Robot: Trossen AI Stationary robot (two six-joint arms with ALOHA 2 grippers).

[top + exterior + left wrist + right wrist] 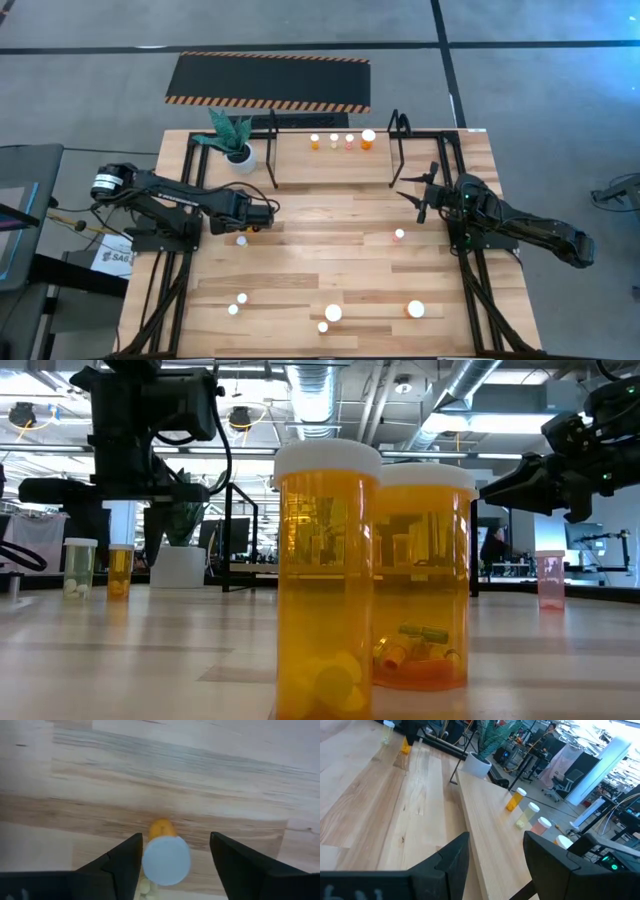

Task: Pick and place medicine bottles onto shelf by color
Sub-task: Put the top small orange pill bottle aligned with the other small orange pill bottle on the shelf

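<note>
With its fingers spread around an upright orange medicine bottle (165, 855) mid-table, not yet pinching, the left gripper (172, 862) straddles it for pickup toward the shelf (335, 150); right gripper (492, 857) waits, parted, empty.

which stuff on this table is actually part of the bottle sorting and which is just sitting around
Part of the job:
- medicine bottles loose on the table
- four bottles already lined up on the shelf
- left gripper, open around the white-capped orange bottle

Just lying about:
- potted plant
- hazard-striped mat
</note>
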